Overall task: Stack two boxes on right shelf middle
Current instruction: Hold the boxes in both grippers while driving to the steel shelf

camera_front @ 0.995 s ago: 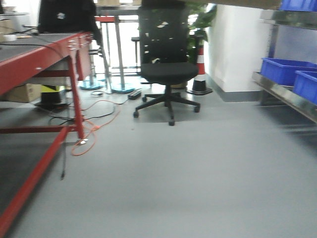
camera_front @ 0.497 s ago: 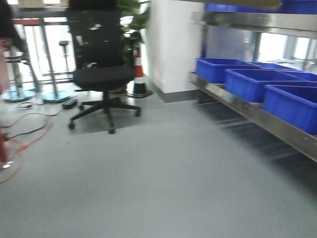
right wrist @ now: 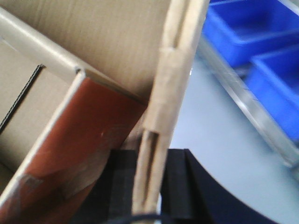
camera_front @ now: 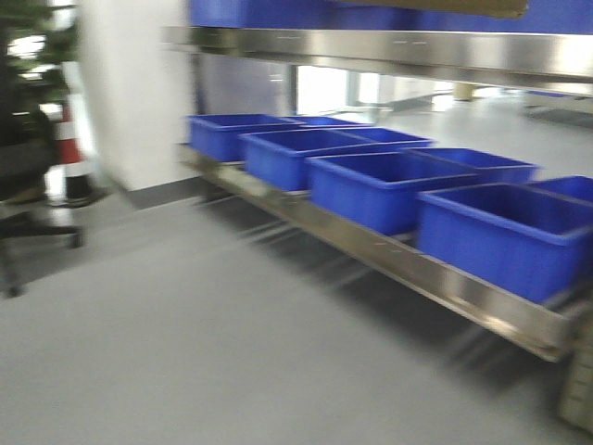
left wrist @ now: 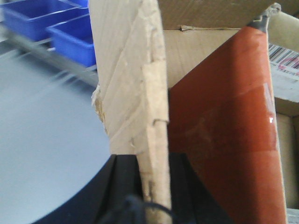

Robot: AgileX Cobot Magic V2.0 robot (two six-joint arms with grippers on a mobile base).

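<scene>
I hold one brown carton between both arms. In the left wrist view its corrugated wall (left wrist: 133, 70) stands edge-on in my left gripper (left wrist: 154, 163), which is shut on it. A reddish-brown inner flap (left wrist: 224, 135) lies to the right of that wall. My right gripper (right wrist: 152, 158) is shut on the opposite wall (right wrist: 175, 79), beside another reddish flap (right wrist: 79, 140). A strip of the carton (camera_front: 445, 6) shows at the top of the front view. The steel shelf (camera_front: 435, 276) runs along the right, with a second board (camera_front: 389, 46) above it.
Several blue bins (camera_front: 500, 227) stand in a row on the lower board. A white pillar (camera_front: 130, 93), a striped cone (camera_front: 69, 162) and a black office chair (camera_front: 23, 185) are at the left. Grey floor (camera_front: 185, 343) lies in front of the rack.
The front view has swung right: the red table and cables are gone, the chair has slid to the left edge, and the shelf with blue bins now fills the right side.
</scene>
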